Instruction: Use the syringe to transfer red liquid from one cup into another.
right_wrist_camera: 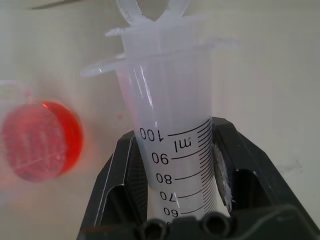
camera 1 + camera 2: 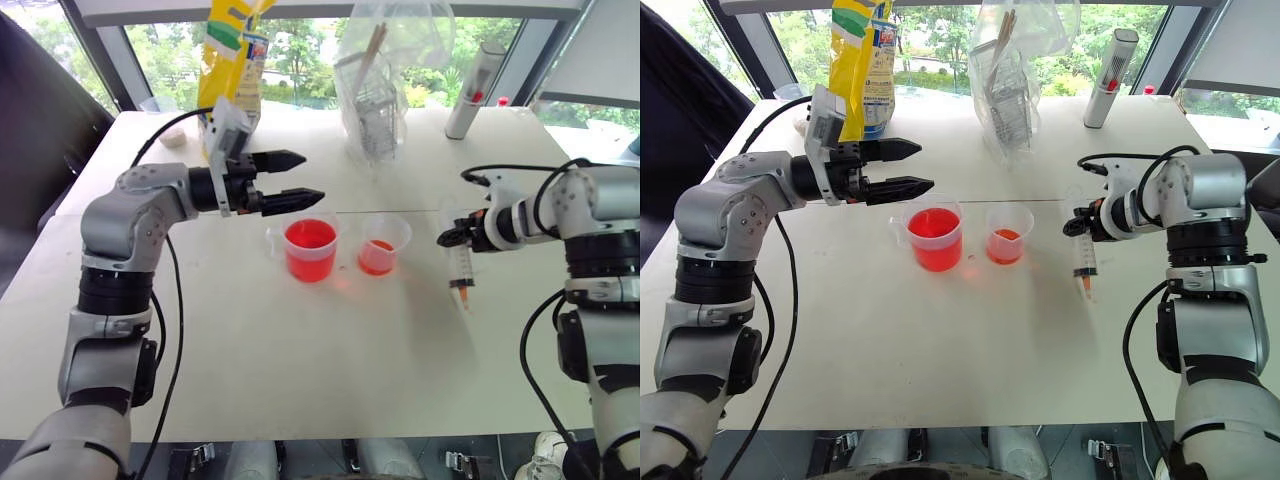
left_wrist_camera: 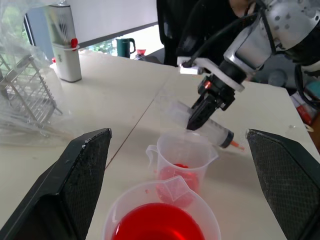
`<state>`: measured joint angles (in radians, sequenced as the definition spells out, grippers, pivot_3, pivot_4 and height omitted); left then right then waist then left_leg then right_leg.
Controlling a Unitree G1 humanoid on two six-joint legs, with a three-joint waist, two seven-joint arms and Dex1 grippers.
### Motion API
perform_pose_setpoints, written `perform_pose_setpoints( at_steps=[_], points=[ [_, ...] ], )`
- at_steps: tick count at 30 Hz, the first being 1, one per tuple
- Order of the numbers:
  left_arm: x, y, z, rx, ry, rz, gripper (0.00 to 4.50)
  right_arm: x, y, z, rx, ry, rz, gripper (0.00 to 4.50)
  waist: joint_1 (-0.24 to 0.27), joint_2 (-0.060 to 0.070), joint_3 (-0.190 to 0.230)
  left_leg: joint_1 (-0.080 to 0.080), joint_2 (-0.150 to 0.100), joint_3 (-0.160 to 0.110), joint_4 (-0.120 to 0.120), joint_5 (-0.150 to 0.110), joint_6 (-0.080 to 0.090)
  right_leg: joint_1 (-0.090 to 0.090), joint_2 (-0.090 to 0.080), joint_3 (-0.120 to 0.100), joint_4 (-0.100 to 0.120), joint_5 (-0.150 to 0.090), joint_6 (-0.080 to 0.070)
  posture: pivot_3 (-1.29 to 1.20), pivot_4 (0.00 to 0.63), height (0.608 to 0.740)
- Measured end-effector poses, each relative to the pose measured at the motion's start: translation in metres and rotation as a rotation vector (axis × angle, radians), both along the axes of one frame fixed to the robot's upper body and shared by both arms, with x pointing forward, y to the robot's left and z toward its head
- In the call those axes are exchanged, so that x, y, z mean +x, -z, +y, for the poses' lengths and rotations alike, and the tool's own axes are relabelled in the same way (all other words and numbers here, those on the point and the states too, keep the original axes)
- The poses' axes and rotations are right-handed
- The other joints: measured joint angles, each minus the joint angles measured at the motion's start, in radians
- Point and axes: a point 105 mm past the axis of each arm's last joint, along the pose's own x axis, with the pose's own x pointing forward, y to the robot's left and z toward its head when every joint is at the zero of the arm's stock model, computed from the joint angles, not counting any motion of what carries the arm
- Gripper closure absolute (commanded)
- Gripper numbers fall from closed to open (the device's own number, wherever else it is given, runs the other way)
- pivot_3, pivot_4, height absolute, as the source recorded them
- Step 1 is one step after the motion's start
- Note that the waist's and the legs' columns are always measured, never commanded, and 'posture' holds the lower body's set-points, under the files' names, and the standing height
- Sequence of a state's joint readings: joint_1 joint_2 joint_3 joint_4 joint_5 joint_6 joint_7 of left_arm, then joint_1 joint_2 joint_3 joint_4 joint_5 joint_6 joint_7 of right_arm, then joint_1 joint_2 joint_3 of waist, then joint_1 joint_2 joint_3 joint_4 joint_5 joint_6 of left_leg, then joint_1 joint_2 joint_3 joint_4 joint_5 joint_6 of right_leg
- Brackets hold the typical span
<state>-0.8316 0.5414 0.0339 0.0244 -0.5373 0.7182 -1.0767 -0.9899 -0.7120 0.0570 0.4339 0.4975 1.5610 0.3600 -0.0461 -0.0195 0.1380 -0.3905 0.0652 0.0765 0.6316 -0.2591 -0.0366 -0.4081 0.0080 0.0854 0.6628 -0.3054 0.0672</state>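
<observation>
The handled beaker (image 2: 310, 250) holds red liquid (image 2: 310, 238) and stands mid-table. Just right of it is the smaller cup (image 2: 381, 244) with a shallow red pool. My left gripper (image 2: 287, 180) hovers open above and left of the beaker, pointing right, its fingers (image 3: 75, 185) framing both cups. To the right of the small cup, my right gripper (image 2: 452, 236) is shut on the syringe (image 2: 461, 266). The syringe is held nearly flat, its orange tip close to the table. Its barrel (image 1: 175, 150) looks clear, with the plunger pushed in.
Along the far edge of the white table (image 2: 300, 370) stand a yellow bag (image 2: 236, 50), a clear plastic bag with a wire rack (image 2: 378, 100) and a grey cylindrical bottle (image 2: 475, 90). A small dish (image 2: 170, 135) sits at the back left.
</observation>
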Motion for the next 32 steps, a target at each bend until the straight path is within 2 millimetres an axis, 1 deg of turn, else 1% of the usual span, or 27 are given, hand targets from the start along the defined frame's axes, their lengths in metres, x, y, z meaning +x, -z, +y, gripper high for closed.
perform_pose_setpoints(
  at_steps=[2,5,7,8,9,12,15,18,21,24,26,27,28,32],
  points=[
    [0.000,0.000,0.001,0.002,-0.005,-0.002,0.07,0.002,0.008,-0.001,-0.016,-0.008,0.014,3.10,0.000,0.000,0.000,0.000,0.000,0.000,0.000,0.000,0.000,0.000,0.000,0.000,0.000,0.000,0.000,0.00,0.150,0.739],
    [-0.002,-0.001,0.002,0.008,-0.009,-0.007,0.00,0.004,0.014,0.001,-0.031,-0.030,0.026,1.63,0.001,-0.001,0.000,0.000,0.000,0.000,0.000,0.000,0.000,0.001,0.000,-0.002,0.000,0.000,0.000,0.00,0.150,0.739],
    [-0.003,-0.002,0.003,0.013,-0.009,-0.009,0.00,0.002,0.024,0.003,-0.038,-0.039,0.057,0.57,0.001,-0.001,0.000,0.000,0.000,0.000,0.000,0.000,0.000,0.001,0.000,-0.001,0.000,0.000,0.000,0.00,0.150,0.739],
    [-0.003,-0.002,0.003,0.014,-0.010,-0.006,0.00,0.002,0.023,0.005,-0.031,-0.048,0.052,0.09,0.001,-0.001,0.000,0.000,0.000,0.000,0.001,0.000,0.000,0.001,0.000,-0.001,0.000,0.000,0.000,0.00,0.150,0.739],
    [-0.004,-0.001,0.003,0.014,-0.009,-0.005,0.00,0.003,0.023,0.006,-0.025,-0.054,0.051,0.02,0.001,-0.001,-0.001,0.000,0.000,0.000,0.001,0.000,0.000,0.002,0.000,-0.002,0.000,0.000,0.000,0.00,0.150,0.739],
    [-0.007,-0.002,0.003,0.022,0.002,-0.002,0.00,0.002,0.023,0.006,-0.026,-0.056,0.056,0.02,0.001,-0.001,-0.001,0.001,0.000,0.000,0.001,0.000,0.000,0.002,0.000,-0.002,0.000,0.000,0.000,0.00,0.150,0.739],
    [-0.011,-0.001,0.006,0.037,0.009,0.003,0.00,-0.005,0.018,0.004,-0.031,-0.065,0.046,0.02,0.003,0.000,0.000,0.000,0.000,-0.001,0.000,0.000,0.000,0.001,0.000,-0.002,0.000,0.000,0.000,0.00,0.150,0.739],
    [-0.013,0.004,0.010,0.045,0.012,0.030,0.00,-0.016,-0.011,-0.001,-0.037,-0.111,-0.064,0.02,0.006,0.001,0.000,-0.001,0.000,-0.001,-0.001,0.000,0.000,-0.001,0.000,-0.002,-0.001,0.000,0.000,0.00,0.150,0.739],
    [-0.014,0.009,0.016,0.070,-0.001,0.044,0.00,-0.037,-0.049,0.002,-0.026,-0.218,-0.233,0.02,0.006,0.000,0.000,-0.001,0.000,-0.002,-0.001,0.000,0.000,0.001,0.000,-0.002,-0.002,0.000,0.000,0.00,0.150,0.739],
    [-0.016,0.014,0.023,0.089,-0.006,0.062,0.00,-0.062,-0.072,0.011,0.026,-0.334,-0.354,0.02,0.002,0.000,0.000,0.000,0.001,-0.002,-0.001,0.000,0.000,0.002,0.000,-0.002,-0.002,0.000,0.000,0.00,0.150,0.739],
    [-0.020,0.016,0.026,0.105,-0.002,0.066,0.00,-0.082,-0.082,0.016,0.005,-0.410,-0.419,0.02,0.002,0.000,0.000,0.001,0.001,-0.003,-0.001,0.000,0.000,0.003,0.000,-0.002,-0.002,0.000,0.000,0.00,0.150,0.739],
    [-0.021,0.017,0.028,0.111,-0.001,0.068,0.00,-0.087,-0.085,0.016,-0.010,-0.427,-0.435,0.02,0.001,0.000,0.000,0.002,0.001,-0.003,-0.001,0.000,0.000,0.003,0.000,-0.002,-0.001,0.000,0.000,0.00,0.150,0.739],
    [-0.023,0.019,0.029,0.120,0.000,0.070,0.00,-0.098,-0.086,0.017,-0.032,-0.458,-0.474,0.02,0.003,-0.001,0.000,0.002,0.001,-0.003,-0.001,0.000,0.000,0.004,0.000,-0.003,-0.002,0.000,0.000,0.00,0.150,0.739],
    [-0.025,0.024,0.034,0.137,-0.011,0.087,0.00,-0.124,-0.072,0.022,-0.037,-0.547,-0.491,0.02,0.004,-0.002,0.000,0.001,0.001,-0.003,0.000,0.000,0.000,0.004,-0.001,-0.003,-0.002,0.000,0.001,0.00,0.150,0.739]
  ],
)
